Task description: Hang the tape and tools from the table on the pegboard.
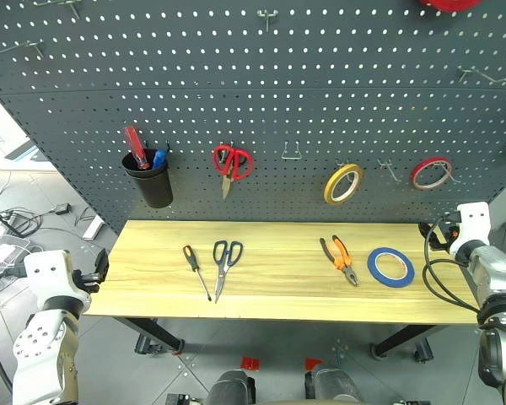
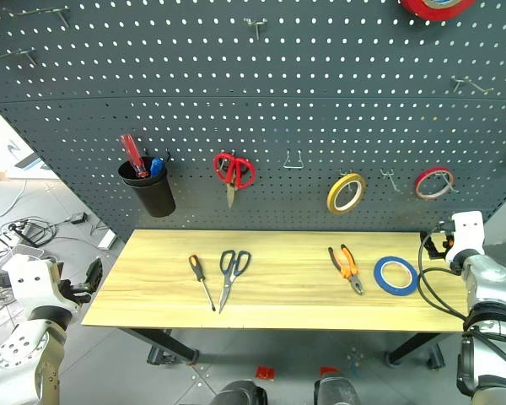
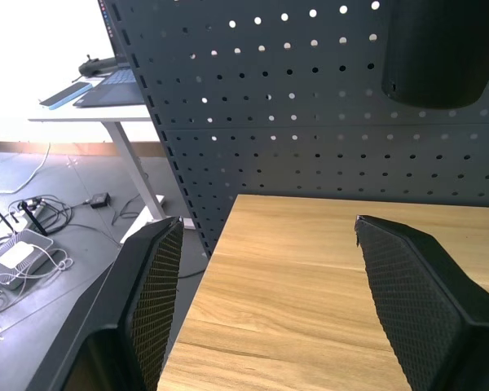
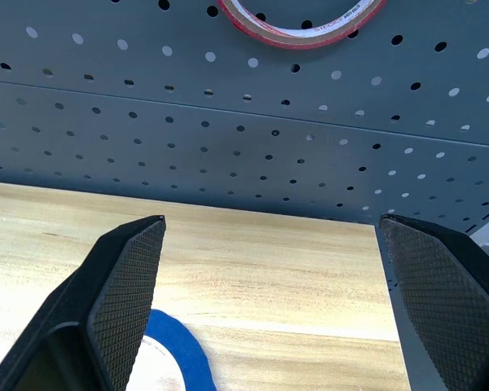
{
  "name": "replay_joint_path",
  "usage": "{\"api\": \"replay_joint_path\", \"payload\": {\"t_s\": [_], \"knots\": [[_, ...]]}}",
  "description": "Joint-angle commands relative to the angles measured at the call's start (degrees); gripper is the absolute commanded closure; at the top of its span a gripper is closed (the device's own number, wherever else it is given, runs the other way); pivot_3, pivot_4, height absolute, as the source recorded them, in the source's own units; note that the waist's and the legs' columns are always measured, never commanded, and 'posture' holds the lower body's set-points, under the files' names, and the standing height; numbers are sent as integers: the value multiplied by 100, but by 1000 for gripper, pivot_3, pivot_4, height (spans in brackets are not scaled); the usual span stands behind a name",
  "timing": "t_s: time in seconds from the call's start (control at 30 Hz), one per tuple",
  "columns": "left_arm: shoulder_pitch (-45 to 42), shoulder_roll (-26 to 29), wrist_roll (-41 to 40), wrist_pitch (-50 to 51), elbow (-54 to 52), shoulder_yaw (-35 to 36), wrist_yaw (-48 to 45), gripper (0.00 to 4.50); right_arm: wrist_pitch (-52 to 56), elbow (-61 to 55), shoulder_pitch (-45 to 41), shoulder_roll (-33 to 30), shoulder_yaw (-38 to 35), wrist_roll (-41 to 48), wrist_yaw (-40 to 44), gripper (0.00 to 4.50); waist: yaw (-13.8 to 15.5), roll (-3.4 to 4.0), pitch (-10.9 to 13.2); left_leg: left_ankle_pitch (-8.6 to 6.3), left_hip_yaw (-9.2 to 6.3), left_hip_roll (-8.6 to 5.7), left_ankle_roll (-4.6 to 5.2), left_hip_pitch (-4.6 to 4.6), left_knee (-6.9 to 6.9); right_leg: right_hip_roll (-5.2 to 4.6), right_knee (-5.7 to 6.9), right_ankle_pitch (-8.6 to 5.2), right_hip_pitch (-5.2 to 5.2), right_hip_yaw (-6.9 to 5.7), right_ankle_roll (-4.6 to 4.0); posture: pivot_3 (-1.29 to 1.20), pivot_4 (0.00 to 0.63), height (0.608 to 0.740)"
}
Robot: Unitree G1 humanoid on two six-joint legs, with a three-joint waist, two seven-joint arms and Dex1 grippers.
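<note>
**Waiting at the ends of the surface, nothing picked up yet**

Hovering at the far right end of the long light-wood surface (image 1: 278, 291): the right gripper (image 4: 269, 269), jaws spread wide and holding nothing, with the thin flat ring of blue tape (image 1: 390, 267) lying flat just left of it. Standing off the left end, well apart from every tool: the left gripper (image 3: 265, 277), jaws also apart and empty.

Lying on the surface, left to right: small screwdriver with black-and-orange handle (image 1: 196, 270), scissors with dark blue-black handles (image 1: 226, 262), pliers with orange-and-black handles (image 1: 340, 258), then the blue ring. Already hanging on the large dark grey perforated pegboard (image 1: 320, 110): red-handled scissors (image 1: 231, 164), a yellow tape ring (image 1: 343, 183), a red tape ring (image 1: 431, 172), and a black cup (image 1: 149, 180).

Judging by this: still opening the task, no item hung. Probably calling next for lowering the right jaws over the blue ring's near rim, pinching it, then lifting toward the bare metal hook (image 1: 390, 171) between the yellow and red rings.
</note>
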Motion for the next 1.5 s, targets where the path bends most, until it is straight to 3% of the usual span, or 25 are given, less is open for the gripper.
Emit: {"api": "replay_joint_path", "payload": {"t_s": [0.03,1.03,1.2,1.37,1.5], "knots": [[-1,137,23,-109,-122,119,-2,952,-113,-97,-163,-44,-16,20,-24,0,0,0,0,0,0,0,0,0,0,0,0,0,0,0,0,-125,59,740],[154,63,-27,-291,-342,-38,-218,952,-197,-358,7,-84,40,-20,107,0,-1,0,0,0,9,4,0,3,1,4,1,6,0,11,2,-145,74,740],[211,67,14,-412,-528,-294,-474,952,-61,-986,285,23,138,75,377,0,-15,-4,3,0,13,9,1,4,1,5,0,7,0,12,1,-171,96,740],[538,390,-164,-435,-1128,-941,-1600,952,613,-2607,1113,86,332,297,933,0,-47,-25,117,-4,28,34,6,5,1,17,-5,10,1,14,-6,-212,140,740],[443,700,-364,-175,-1466,-1316,-2200,952,1320,-3724,1658,116,412,397,981,0,-74,6,260,-4,36,55,7,-1,2,25,-7,24,-10,13,-30,-234,177,740]]}}
